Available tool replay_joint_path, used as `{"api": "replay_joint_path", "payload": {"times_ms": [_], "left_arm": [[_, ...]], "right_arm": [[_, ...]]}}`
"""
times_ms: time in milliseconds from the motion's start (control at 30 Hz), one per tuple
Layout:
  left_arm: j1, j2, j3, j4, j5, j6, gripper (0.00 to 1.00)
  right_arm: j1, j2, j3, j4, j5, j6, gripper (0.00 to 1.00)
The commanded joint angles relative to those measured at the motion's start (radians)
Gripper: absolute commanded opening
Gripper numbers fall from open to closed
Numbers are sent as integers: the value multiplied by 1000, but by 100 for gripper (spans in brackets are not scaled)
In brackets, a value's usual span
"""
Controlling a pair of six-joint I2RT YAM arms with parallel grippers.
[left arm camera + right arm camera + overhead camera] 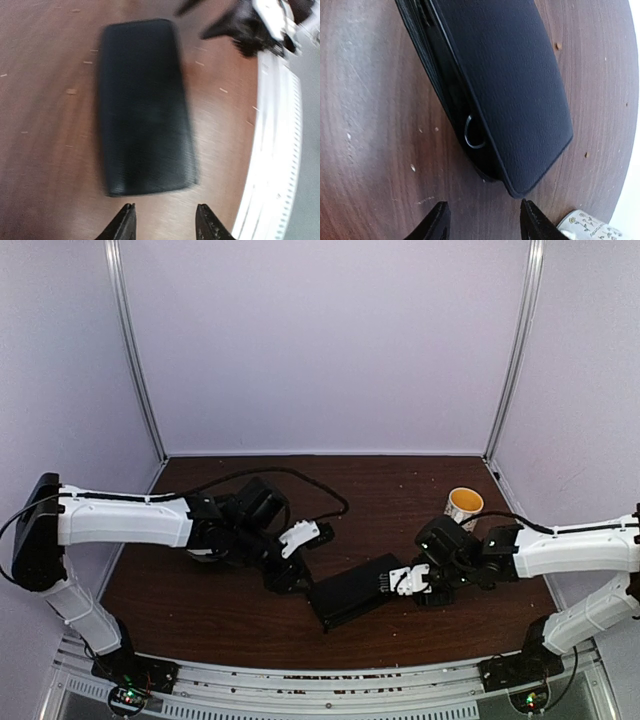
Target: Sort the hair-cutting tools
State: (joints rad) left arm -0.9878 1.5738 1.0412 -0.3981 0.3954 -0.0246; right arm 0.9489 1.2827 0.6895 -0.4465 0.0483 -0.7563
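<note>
A silver ring point(474, 134) is seen at the edge of the case point(505, 75), above the gap between the pincers in the frame; they are parted, empty.

black case point(145, 107): blurred | silver ring point(468, 136): mostly hidden inside case
</note>
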Motion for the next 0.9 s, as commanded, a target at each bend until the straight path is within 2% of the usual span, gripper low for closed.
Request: {"api": "replay_joint_path", "payload": {"times_ms": [0, 200, 467, 633, 733, 867], "left_arm": [[57, 87, 94, 11, -152, -59, 44], [67, 177, 133, 63, -190, -124, 44], [66, 58, -16, 172, -227, -205, 44], [66, 6, -79, 181, -254, -231, 44], [63, -12, -89, 187, -264, -250, 44], [31, -18, -97, 197, -274, -230, 44]], "right_arm": [[-63, -7, -15, -18, -13, 37, 48], [-87, 152, 19, 20, 63, 34, 46], [-92, 420, 239, 97, 195, 84, 44], [-111, 526, 430, 59, 180, 138, 43], [-128, 529, 465, 28, 154, 163, 44], [-170, 411, 392, 19, 103, 214, 48]]}}
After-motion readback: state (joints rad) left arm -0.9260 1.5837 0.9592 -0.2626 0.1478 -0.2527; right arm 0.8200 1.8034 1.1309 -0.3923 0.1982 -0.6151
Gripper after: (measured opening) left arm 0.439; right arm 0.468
